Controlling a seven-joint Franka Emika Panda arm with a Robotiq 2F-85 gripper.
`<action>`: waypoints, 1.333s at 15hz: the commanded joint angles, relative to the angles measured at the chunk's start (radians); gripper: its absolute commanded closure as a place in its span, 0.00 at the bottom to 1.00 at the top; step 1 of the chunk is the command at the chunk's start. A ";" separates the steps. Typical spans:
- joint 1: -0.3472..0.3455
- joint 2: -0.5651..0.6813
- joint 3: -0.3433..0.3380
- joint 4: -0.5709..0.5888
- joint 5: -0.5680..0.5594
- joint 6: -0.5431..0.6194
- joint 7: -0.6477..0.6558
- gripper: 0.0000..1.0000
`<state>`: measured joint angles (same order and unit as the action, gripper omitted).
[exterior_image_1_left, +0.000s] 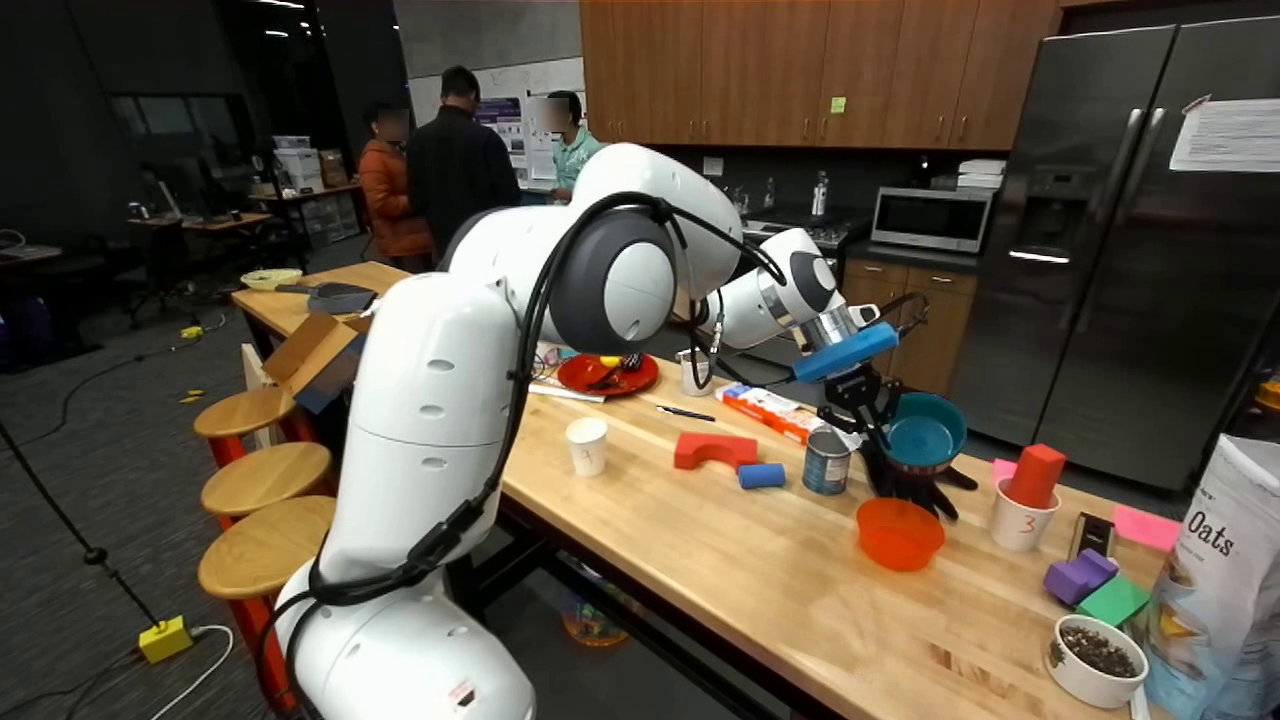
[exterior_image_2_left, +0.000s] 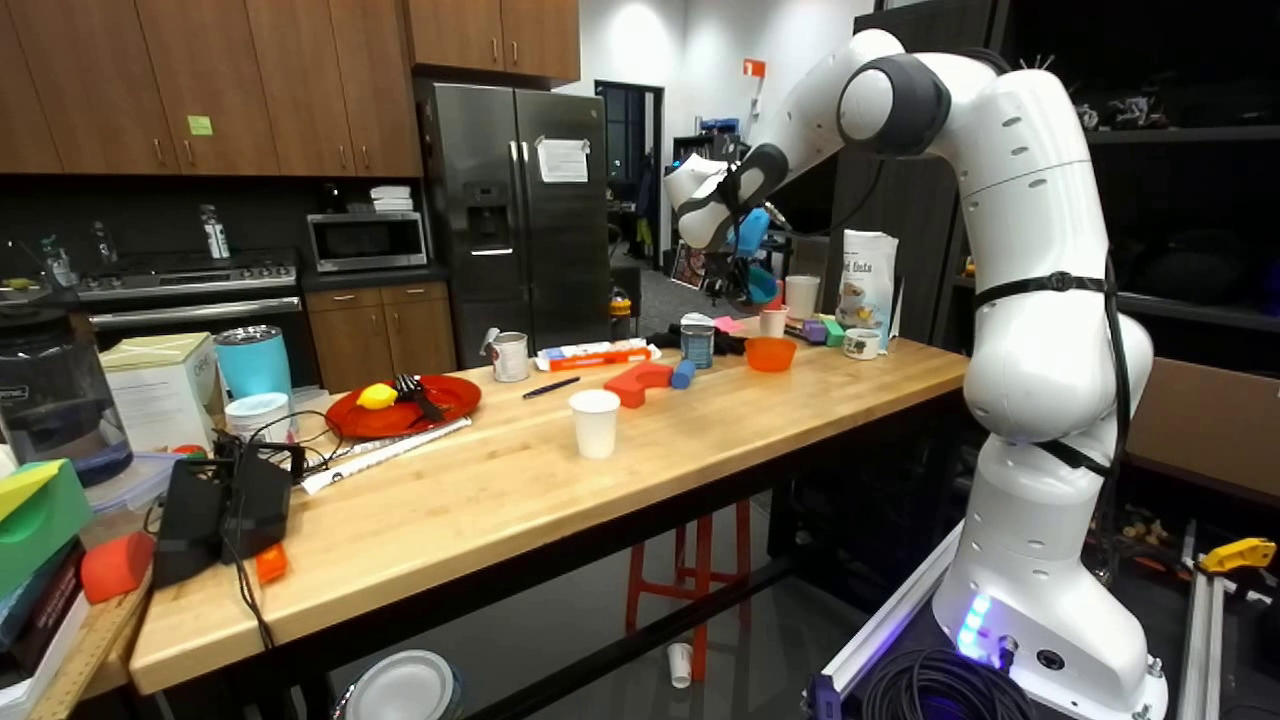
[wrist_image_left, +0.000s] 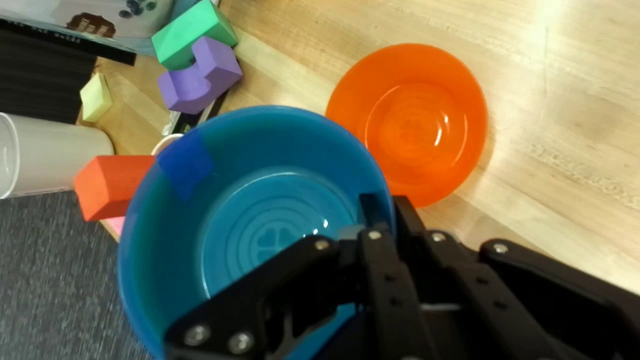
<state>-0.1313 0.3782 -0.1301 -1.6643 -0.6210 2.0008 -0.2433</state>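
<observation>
One blue bowl (wrist_image_left: 260, 225) hangs clear of the tabletop (wrist_image_left: 560, 165), near the orange bowl (wrist_image_left: 415, 120), rim clamped in our tool (wrist_image_left: 386, 210), and we want that pinch firm against swivelling, away from the red block (wrist_image_left: 112, 185)!

Rounded white arm (exterior_image_1_left: 425, 420), dark grey joint (exterior_image_2_left: 922, 105), black cables (exterior_image_1_left: 520, 372), black claw (wrist_image_left: 386, 206), silvery screws (wrist_image_left: 241, 342)

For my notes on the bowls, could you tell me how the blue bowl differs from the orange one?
The blue bowl is teal-blue; the orange bowl is bright orange. The fingers hold the blue bowl by its rim in the air, while the orange bowl stands on the table. The blue bowl looks tilted, the orange bowl upright. Both are round, with open tops.
</observation>
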 joint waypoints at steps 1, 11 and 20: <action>0.011 -0.019 0.013 -0.038 0.019 -0.035 -0.027 0.98; 0.042 -0.056 0.025 -0.086 0.020 -0.225 0.004 0.98; 0.037 -0.067 0.031 -0.052 -0.015 -0.278 0.001 0.90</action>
<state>-0.0925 0.3108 -0.1020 -1.7189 -0.6359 1.7262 -0.2419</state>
